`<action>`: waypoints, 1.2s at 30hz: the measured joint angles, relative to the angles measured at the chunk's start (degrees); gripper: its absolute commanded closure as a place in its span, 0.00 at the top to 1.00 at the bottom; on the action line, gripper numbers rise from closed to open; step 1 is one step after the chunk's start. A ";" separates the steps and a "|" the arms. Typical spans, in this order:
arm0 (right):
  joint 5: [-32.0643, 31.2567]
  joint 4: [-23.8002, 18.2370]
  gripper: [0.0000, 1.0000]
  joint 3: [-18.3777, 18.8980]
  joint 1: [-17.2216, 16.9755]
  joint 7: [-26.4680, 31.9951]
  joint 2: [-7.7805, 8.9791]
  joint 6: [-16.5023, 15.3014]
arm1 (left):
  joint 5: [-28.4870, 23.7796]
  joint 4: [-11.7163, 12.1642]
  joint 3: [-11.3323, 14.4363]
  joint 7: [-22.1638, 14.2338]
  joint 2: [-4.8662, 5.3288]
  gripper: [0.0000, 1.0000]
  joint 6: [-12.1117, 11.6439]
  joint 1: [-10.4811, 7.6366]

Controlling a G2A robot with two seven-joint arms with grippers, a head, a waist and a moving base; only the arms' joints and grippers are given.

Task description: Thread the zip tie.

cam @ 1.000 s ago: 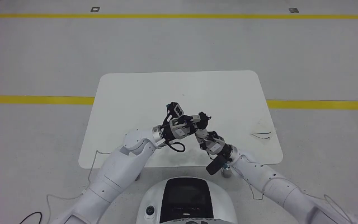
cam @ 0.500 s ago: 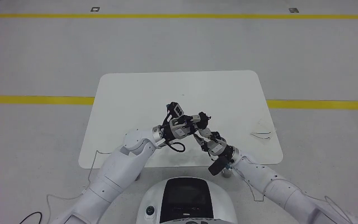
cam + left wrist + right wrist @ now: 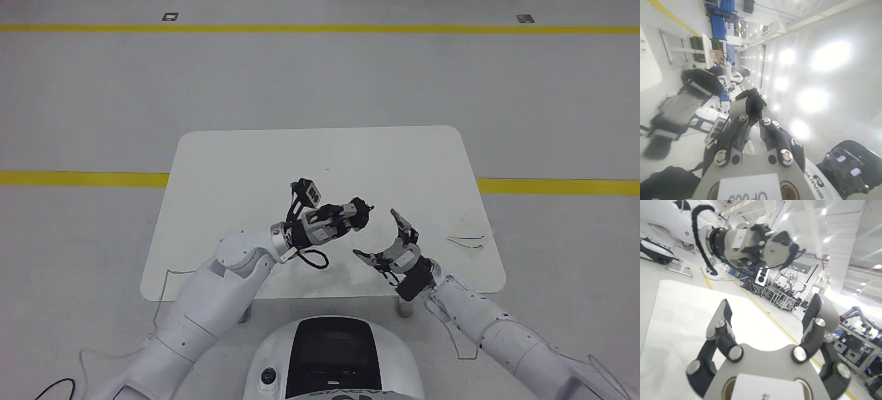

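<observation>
– White tabletop [image 3: 250, 170] with rounded corners, on a pale floor [image 3: 100, 100] crossed by yellow lines [image 3: 80, 179]. Where is the zip tie?

– The zip tie [image 3: 800, 252] is off the tabletop, up in the left gripper [image 3: 362, 208]. From the right wrist view it is a thin black strand that pokes out past the fingertips.

– How do the jaws stand?

– The left jaws are pressed together on the strand. In the left wrist view the two fingers meet with black material pinched between them, though where pad ends and tie begins I cannot tell.

– And over which part of the tabletop?

– The left gripper is above the middle, a little toward the near edge, and points toward the right edge.

– The other arm?

– The right gripper [image 3: 375, 233] sits just beside it, nearer the near edge, with its jaws spread wide and nothing between them. Its open fingers face the left gripper, with a gap between the two.

– Anything else?

– One thin bent piece [image 3: 470, 238] lies flat near the right edge, well apart from both grippers. It is too small to name.
</observation>
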 measured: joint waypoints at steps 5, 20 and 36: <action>3.79 1.95 1.00 4.30 -1.30 -2.58 1.20 -8.89 | -1.87 -2.32 -2.83 -0.72 0.86 0.00 2.14 2.29; 9.96 -0.01 1.00 10.02 -4.23 -2.22 2.47 -18.16 | -4.97 -4.65 -5.45 1.26 1.67 0.00 8.56 3.83; 16.71 -6.34 1.00 18.38 -8.82 1.35 3.61 -21.98 | -13.01 -9.05 -7.69 -0.19 2.14 0.00 12.70 5.54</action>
